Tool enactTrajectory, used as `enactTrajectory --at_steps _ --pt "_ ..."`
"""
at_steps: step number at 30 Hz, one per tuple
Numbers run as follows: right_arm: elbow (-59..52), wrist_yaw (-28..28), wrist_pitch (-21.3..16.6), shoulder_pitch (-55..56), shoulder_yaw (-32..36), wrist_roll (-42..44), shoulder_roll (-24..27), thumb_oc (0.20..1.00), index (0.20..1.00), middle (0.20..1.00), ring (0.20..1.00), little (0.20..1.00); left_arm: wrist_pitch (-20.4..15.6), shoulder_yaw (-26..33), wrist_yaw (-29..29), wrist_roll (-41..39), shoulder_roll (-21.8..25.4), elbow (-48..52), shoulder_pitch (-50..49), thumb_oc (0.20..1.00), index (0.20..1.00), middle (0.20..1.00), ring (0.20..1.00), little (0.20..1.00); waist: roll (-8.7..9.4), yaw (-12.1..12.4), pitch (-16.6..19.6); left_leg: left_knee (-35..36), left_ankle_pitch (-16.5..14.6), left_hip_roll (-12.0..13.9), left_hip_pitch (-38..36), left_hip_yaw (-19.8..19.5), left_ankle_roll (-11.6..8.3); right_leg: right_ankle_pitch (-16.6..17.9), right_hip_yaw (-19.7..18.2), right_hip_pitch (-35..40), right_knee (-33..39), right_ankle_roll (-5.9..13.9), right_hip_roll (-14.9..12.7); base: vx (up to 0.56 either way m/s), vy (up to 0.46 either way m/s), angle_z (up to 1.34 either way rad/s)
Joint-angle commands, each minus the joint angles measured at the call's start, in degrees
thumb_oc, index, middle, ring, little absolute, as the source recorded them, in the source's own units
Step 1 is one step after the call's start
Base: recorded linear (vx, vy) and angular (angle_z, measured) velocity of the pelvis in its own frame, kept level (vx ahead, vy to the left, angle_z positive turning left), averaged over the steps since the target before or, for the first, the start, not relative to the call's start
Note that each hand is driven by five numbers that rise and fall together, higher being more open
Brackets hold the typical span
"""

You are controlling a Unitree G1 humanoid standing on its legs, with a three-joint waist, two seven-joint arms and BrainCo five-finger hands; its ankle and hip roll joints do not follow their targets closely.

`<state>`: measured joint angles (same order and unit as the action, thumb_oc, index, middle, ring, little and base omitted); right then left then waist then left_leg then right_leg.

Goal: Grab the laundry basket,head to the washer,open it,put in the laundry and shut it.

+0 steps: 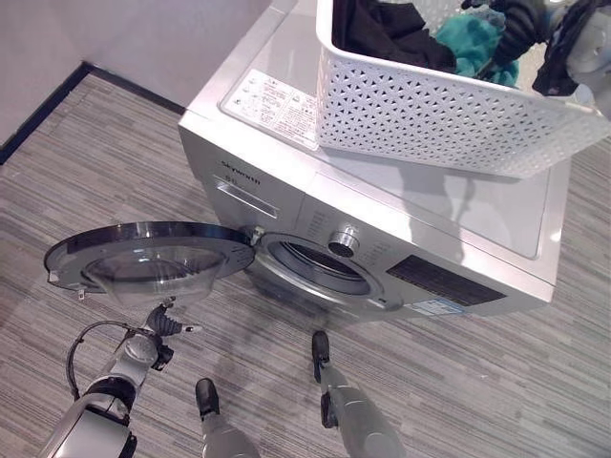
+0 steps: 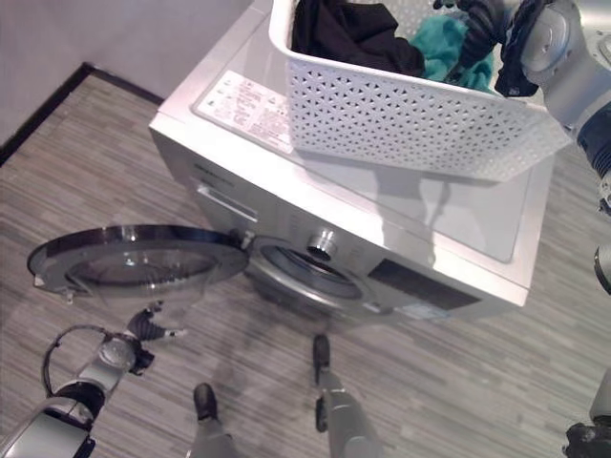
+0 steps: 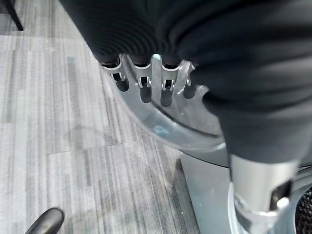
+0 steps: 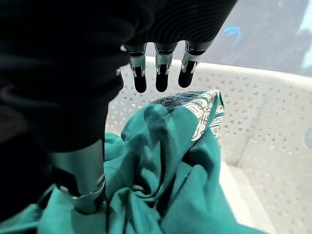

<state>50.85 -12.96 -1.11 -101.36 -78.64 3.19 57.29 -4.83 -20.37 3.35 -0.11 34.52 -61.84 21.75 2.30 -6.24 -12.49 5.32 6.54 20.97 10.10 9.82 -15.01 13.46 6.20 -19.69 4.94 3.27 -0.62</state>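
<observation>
1 washer (image 1: 382, 205), 1 laundry basket (image 1: 430, 110) and 2 visible garments make up the scene. Starting at the left, the left robot hand (image 1: 164, 322) hangs low over the striped grey floor (image 1: 115, 162), just under the rim of the round washer door (image 1: 153, 256), which is swung fully open and stands upright. In the left wrist view its fingers (image 3: 142, 85) are straight and relaxed, gripping nothing, with the door's glossy curved edge just past their dark tips.

To the right of that robot hand is the washer's round drum opening (image 1: 320, 267), ringed in silver, uncovered. Above it are 1 round knob (image 1: 344, 239) and a dark display panel (image 1: 444, 281). The washer is a boxy silver-grey machine with a smooth flat top that carries a printed label (image 1: 272, 100).

The basket sits on that top surface, tilted. It is white plastic, rectangular, with walls pierced in a small triangular lattice. Inside lie 1 black garment (image 1: 387, 33) to the left and 1 teal garment (image 4: 165, 170) to the right.

The right robot hand (image 2: 487, 29) is at the far right, reaching into the basket. Its fingers (image 4: 158, 73) point straight over the crumpled teal cloth, with a patterned patch just beyond the tips; its thumb (image 4: 80, 175) presses down into the teal folds, though whether it pinches the cloth I cannot tell.
</observation>
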Motion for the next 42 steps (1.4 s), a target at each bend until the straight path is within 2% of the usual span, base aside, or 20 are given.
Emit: enactTrajectory --at_steps 1,3,6,7,8,9,11,18,29,35,42 --pt "4.5 -0.9 1.0 -4.6 -1.6 -3.4 0.5 1.0 1.0 1.0 1.0 1.0 -0.7 -2.4 -0.7 -1.9 3.9 0.8 3.4 1.0 1.0 1.0 1.0 1.0 1.62 1.7 -2.7 -1.4 11.2 4.3 -3.5 -1.2 0.01 -13.0 -3.2 -3.8 -9.8 4.33 -6.3 0.0 0.0 0.0" --pt "4.1 -1.2 1.1 -4.1 -1.6 -4.3 0.6 1.0 1.0 1.0 1.0 1.0 -0.5 -2.2 -1.0 -1.8 4.0 1.3 2.7 1.0 1.0 1.0 1.0 1.0 1.68 2.2 -2.6 -1.4 12.2 4.7 -3.4 -1.4 0.01 -13.5 -2.8 -3.8 -10.2 4.12 -5.9 0.04 -0.072 0.03" --pt "4.5 -1.7 1.5 -2.8 -1.6 -4.8 0.4 1.0 1.0 1.0 1.0 1.0 -0.2 -1.6 -1.5 -1.9 4.0 1.9 1.9 1.0 1.0 1.0 1.0 1.0 0.74 2.8 -2.4 -1.6 14.1 5.4 -2.9 -1.7 0.01 -14.2 -2.0 -3.8 -10.6 3.68 -5.1 0.05 -0.087 0.03" --pt "4.5 -1.7 1.5 -2.8 -1.6 -4.8 0.4 0.944 0.944 0.944 0.944 0.944 -0.2 -1.6 -1.5 -1.9 4.0 2.0 1.9 1.0 1.0 1.0 1.0 1.0 0.73 2.8 -2.4 -1.6 14.1 5.4 -2.9 -1.8 0.01 -14.2 -2.0 -3.8 -10.6 3.68 -5.1 0.04 -0.086 0.0" --pt "4.3 -1.8 1.5 -2.4 -1.6 -5.0 0.1 0.57 0.57 0.57 0.57 0.57 -0.1 -1.3 -1.4 -2.0 3.8 1.9 1.6 1.0 1.0 1.0 1.0 1.0 0.28 3.2 -2.7 -1.6 14.9 5.7 -2.9 -1.7 0.01 -14.5 -1.8 -3.7 -10.6 3.55 -4.8 0.02 -0.059 0.01" --pt "4.7 -1.8 1.5 -2.3 -1.6 -5.0 -0.1 0.57 0.57 0.57 0.57 0.57 0.0 -1.2 -1.4 -2.1 3.7 1.8 1.7 1.0 1.0 1.0 1.0 1.0 0.11 3.3 -2.7 -1.7 14.9 5.8 -2.6 -1.7 0.01 -14.4 -1.7 -3.9 -10.5 3.43 -4.7 0.02 -0.059 0.01" --pt "4.7 -1.8 1.5 -2.1 -1.6 -5.1 -0.1 0.2 0.2 0.2 0.2 0.2 0.1 -1.1 -1.5 -2.2 3.7 2.0 1.8 1.0 1.0 1.0 1.0 1.0 -0.08 3.4 -2.9 -1.8 14.9 5.9 -2.6 -1.7 0.01 -14.7 -1.7 -3.8 -10.7 3.37 -4.5 0.01 -0.033 0.01" --pt "3.6 -1.1 1.4 -1.8 -1.1 -4.4 0.2 0.2 0.2 0.2 0.2 0.2 0.3 -0.5 -1.6 -2.6 2.9 2.8 1.0 1.0 1.0 1.0 1.0 1.0 -0.83 3.4 -3.3 -2.4 15.1 6.4 -1.7 -1.8 0.01 -14.6 -1.7 -4.7 -10.7 3.09 -4.0 0.0 -0.013 0.0" --pt "4.7 4.9 0.5 -4.9 5.1 1.8 2.9 0.2 0.2 0.2 0.2 0.2 0.3 1.3 -1.6 -2.2 2.0 2.6 -2.2 1.0 1.0 1.0 1.0 1.0 0.02 2.3 -0.9 -4.7 13.8 7.3 -3.4 -1.8 0.01 -14.6 -2.6 -2.0 -9.7 2.77 -3.2 0.03 0.001 -0.01" --pt "15.8 9.9 0.8 -10.6 8.6 4.8 5.0 0.2 0.2 0.2 0.2 0.2 0.0 1.9 -2.1 -2.5 1.9 3.0 -4.7 1.0 1.0 1.0 1.0 1.0 0.46 1.9 2.1 -5.2 14.0 7.4 -6.5 -2.0 0.01 -15.4 -2.7 2.7 -8.3 2.89 -3.2 0.09 0.002 0.01" --pt "23.5 15.3 1.9 -14.3 12.5 4.3 4.2 0.2 0.2 0.2 0.2 0.2 0.2 3.8 -1.5 -2.9 1.0 1.8 -8.5 1.0 1.0 1.0 1.0 1.0 0.33 1.9 6.0 -4.8 15.7 7.3 -9.7 -2.3 0.01 -15.8 -2.3 7.3 -5.7 3.21 -3.1 0.09 0.007 0.04"
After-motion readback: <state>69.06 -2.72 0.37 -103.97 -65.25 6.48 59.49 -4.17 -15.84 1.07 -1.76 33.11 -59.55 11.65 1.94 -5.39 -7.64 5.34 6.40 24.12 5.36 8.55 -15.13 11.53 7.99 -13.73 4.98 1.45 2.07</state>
